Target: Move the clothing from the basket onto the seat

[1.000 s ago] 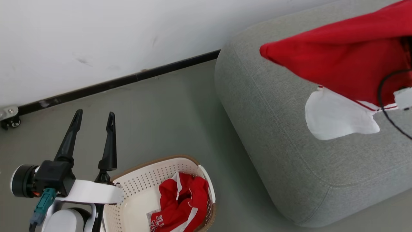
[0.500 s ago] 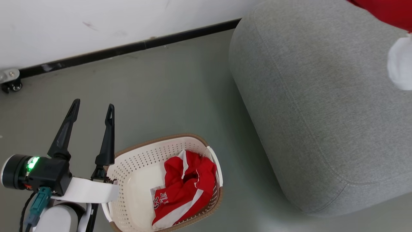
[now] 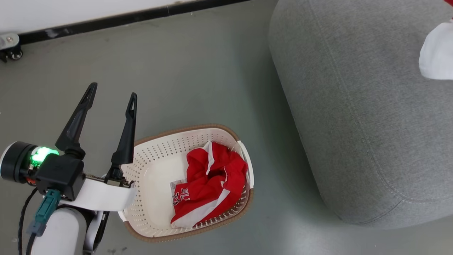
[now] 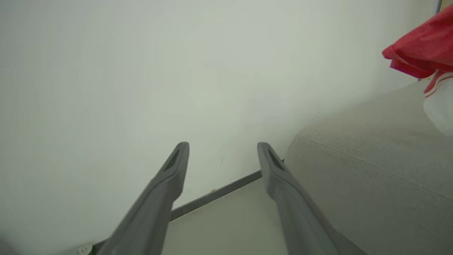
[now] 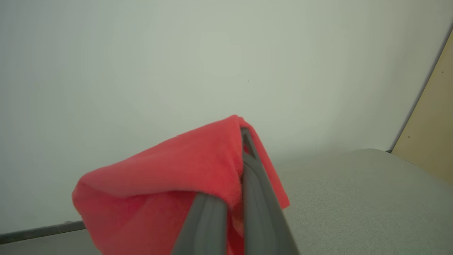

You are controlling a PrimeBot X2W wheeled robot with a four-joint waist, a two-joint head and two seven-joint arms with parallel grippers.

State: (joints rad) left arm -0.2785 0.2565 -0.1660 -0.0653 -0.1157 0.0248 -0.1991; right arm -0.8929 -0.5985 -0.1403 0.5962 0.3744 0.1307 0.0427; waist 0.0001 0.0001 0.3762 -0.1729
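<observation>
A crumpled red garment [image 3: 210,182] with white trim and lettering lies in the cream perforated basket [image 3: 155,156] on the floor. My left gripper [image 3: 113,91] hovers open and empty just left of the basket, its fingers [image 4: 177,166] pointing at the wall. Another red garment [image 5: 166,177] is draped over my right gripper [image 5: 245,134], which is shut on it in the air above the grey seat [image 5: 354,202]. The garment's white panel [image 3: 437,56] hangs over the seat [image 3: 354,106] at the head view's right edge. It also hangs at the far right of the left wrist view [image 4: 421,53].
The basket stands on grey floor [image 3: 194,71] a short gap left of the seat. A white wall with a black baseboard [image 3: 106,19] runs behind, with a caster wheel [image 3: 9,47] at its left end. A tan panel [image 5: 431,124] stands beyond the seat.
The head camera has tipped downward, so basket and seat sit higher in the picture. The held red garment has gone further right over the seat, mostly out of the head view. The left gripper stays open.
</observation>
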